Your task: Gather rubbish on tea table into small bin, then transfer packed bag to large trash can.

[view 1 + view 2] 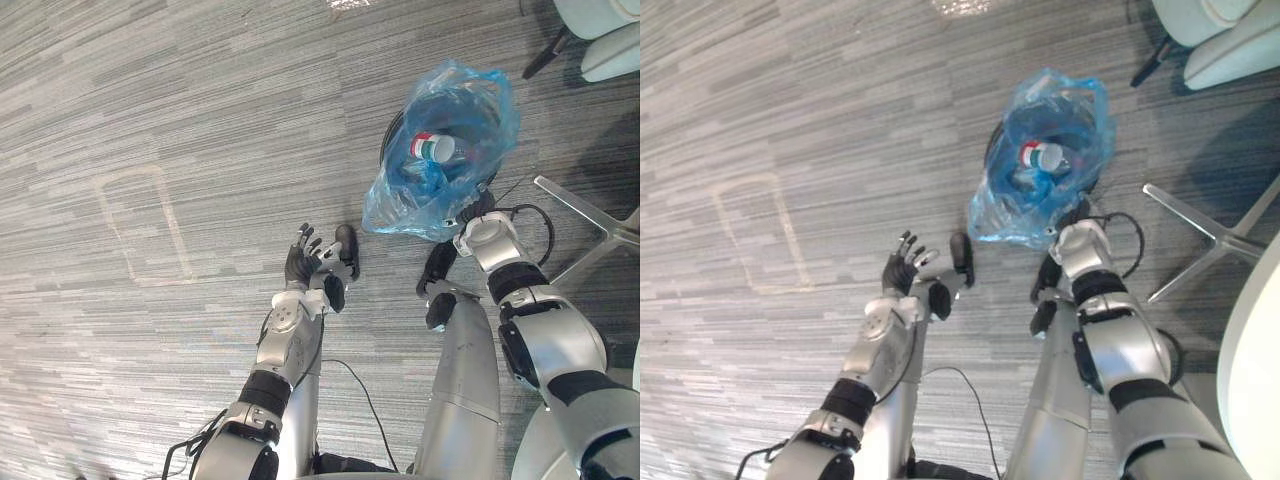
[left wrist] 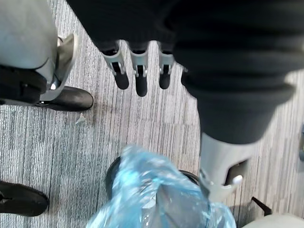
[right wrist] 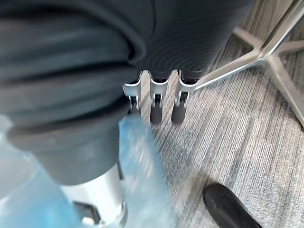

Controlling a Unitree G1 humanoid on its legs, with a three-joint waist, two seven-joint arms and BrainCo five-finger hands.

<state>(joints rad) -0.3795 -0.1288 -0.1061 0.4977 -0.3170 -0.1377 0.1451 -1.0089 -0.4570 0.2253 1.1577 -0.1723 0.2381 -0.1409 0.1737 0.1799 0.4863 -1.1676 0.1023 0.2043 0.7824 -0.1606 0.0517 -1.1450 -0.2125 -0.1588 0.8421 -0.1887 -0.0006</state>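
Looks like the bag-transfer step: the packed blue bag (image 1: pixel 405 200), bottle (image 1: pixel 433 147) inside, sits in the black bin (image 1: pixel 391 135), so the next move needs a firm pinch on the bag's rim and a lift clear of the bin. Right hand (image 3: pixel 156 107) is low at the bag's near edge, fingers straight, film brushing past them by the thumb, no closed grip that I can see. Left hand (image 1: pixel 308 262) hovers left of the bag, fingers spread, empty.
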